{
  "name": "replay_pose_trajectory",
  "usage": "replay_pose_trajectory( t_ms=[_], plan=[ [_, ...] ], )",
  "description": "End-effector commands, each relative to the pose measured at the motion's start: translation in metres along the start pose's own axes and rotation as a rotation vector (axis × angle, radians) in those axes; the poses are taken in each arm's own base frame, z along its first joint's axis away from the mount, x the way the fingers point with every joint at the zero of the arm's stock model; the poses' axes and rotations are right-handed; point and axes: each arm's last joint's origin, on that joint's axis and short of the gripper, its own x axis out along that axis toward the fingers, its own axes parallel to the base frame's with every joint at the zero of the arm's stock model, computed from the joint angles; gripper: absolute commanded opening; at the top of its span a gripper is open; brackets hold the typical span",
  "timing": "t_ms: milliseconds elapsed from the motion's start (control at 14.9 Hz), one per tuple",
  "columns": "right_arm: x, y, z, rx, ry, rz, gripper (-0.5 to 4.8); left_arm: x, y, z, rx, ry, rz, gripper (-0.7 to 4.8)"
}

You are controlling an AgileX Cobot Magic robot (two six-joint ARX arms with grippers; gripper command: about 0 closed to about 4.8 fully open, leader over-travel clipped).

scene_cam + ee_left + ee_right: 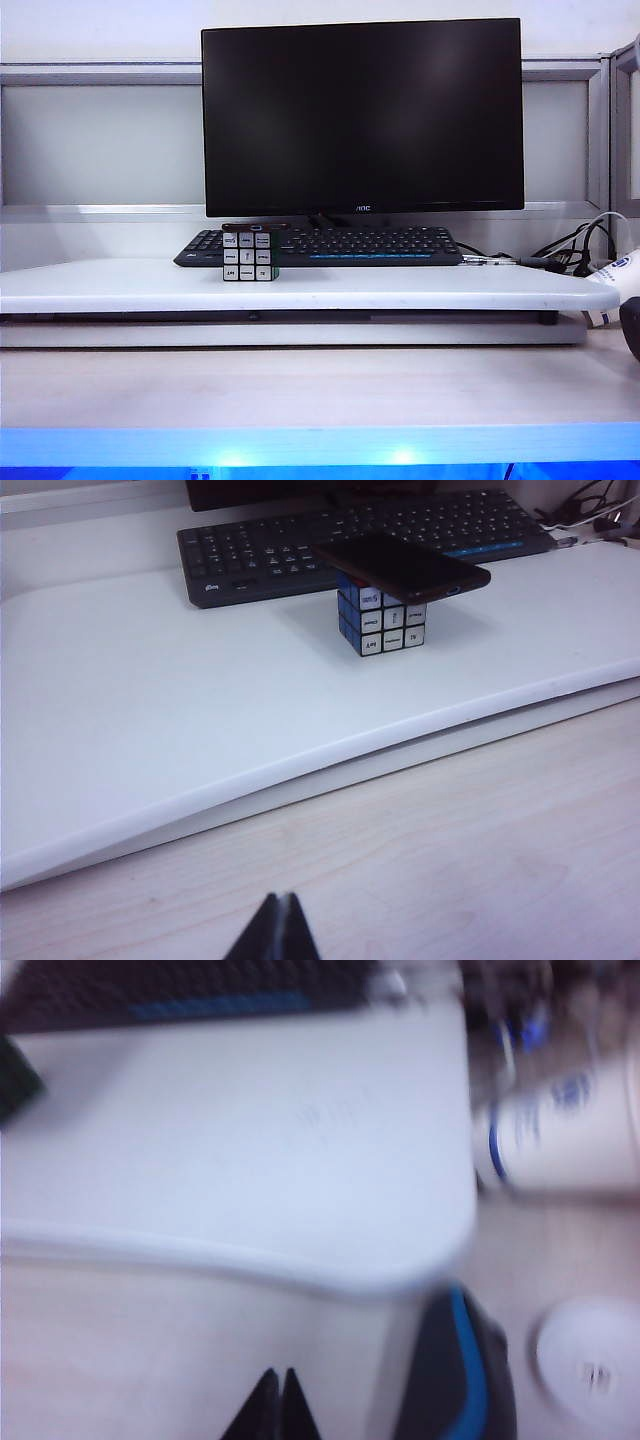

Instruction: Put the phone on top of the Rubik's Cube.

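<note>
Both claws, left claw (279,928) and right claw (274,1405), are sitting clenched and empty near me; phone (402,566) is resting atop the Rubik's Cube (382,620).

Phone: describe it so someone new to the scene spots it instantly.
Find the black monitor with the keyboard under it on the white board. In front of the keyboard's left end stands the Rubik's Cube; the phone lies flat on top, overhanging it. It is the only thin, keyless black slab.
</note>
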Motion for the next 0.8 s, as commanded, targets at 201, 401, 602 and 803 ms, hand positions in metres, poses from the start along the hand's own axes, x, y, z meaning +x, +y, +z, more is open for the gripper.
replay_pose_trajectory(
  t_ms=[201,401,602,803],
  plan=[
    [-0.022,0.003,0.004,-0.029,-0.091,-0.062,-0.09,0.0,0.0,-0.002,-0.001,0.02,0.0,-0.06],
    [-0.031,0.003,-0.007,-0.05,-0.098,-0.062,-0.09,0.0,0.0,-0.002,-0.002,0.021,0.001,-0.05],
    [-0.038,0.002,-0.023,-0.086,-0.08,-0.062,-0.09,0.0,0.0,-0.003,0.006,0.022,0.007,-0.05],
    [-0.043,0.001,-0.026,-0.118,-0.083,-0.069,-0.09,0.0,0.003,-0.004,0.045,0.041,0.112,-0.05]
  ],
)
